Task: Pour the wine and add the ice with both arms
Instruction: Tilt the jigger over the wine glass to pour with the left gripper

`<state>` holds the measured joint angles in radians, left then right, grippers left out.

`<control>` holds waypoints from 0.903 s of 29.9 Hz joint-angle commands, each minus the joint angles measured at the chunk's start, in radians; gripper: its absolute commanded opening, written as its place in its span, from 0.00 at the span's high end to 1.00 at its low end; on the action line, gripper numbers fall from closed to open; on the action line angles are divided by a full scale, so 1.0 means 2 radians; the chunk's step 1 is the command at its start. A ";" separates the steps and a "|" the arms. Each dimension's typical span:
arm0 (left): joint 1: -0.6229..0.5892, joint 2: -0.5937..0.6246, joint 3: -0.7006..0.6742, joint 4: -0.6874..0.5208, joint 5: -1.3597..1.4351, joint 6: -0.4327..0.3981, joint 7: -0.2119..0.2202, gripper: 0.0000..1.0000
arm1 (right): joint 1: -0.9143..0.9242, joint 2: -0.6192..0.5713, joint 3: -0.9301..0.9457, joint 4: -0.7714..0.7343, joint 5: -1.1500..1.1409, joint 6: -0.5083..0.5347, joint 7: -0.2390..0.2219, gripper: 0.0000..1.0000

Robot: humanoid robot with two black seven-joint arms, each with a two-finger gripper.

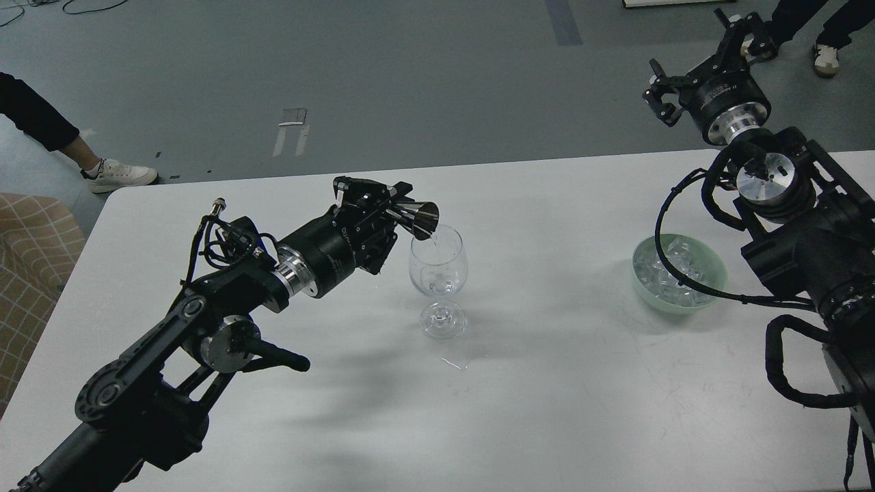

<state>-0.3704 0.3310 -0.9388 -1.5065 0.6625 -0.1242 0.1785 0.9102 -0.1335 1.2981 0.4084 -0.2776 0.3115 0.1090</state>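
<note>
A clear wine glass (pixel 438 275) stands upright on the white table (pixel 547 383), middle. My left gripper (pixel 386 201) is shut on a shiny steel jigger (pixel 418 217), tipped on its side with its mouth just over the glass's left rim; a thin clear stream falls into the bowl. A pale green bowl (pixel 711 270) at the right holds the ice (pixel 673 277), a heap of clear cubes. My right gripper (pixel 697 58) is raised high beyond the table's far edge, fingers spread open and empty, well above and behind the bowl.
A black cable (pixel 677 266) of the right arm loops across the bowl. A small wet patch (pixel 454 361) lies on the table in front of the glass. People's legs and shoes stand on the floor at far left (pixel 116 174) and far right (pixel 826 58).
</note>
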 commanded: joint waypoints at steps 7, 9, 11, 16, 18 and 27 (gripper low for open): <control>-0.004 0.009 0.002 -0.011 0.008 -0.006 0.007 1.00 | 0.000 0.000 0.000 0.000 0.000 0.002 0.000 0.00; -0.006 0.009 0.002 -0.011 0.026 -0.008 0.007 1.00 | 0.000 0.000 0.001 0.001 0.000 0.002 0.000 0.00; -0.006 0.009 0.002 -0.011 0.044 -0.012 0.007 1.00 | 0.000 -0.001 0.001 0.001 0.000 0.002 0.000 0.00; -0.007 0.011 0.002 -0.011 0.051 -0.016 0.007 1.00 | 0.000 -0.001 0.001 0.000 0.000 0.002 0.000 0.00; -0.011 0.015 0.002 -0.011 0.055 -0.016 0.007 1.00 | 0.000 -0.001 0.001 0.001 0.000 0.002 0.000 0.00; -0.013 0.016 0.003 -0.011 0.076 -0.016 0.010 1.00 | 0.000 -0.001 0.001 0.000 0.000 0.003 0.000 0.00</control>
<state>-0.3940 0.3620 -0.9333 -1.5295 0.8062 -0.1565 0.1974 0.9096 -0.1347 1.3008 0.4087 -0.2777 0.3162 0.1090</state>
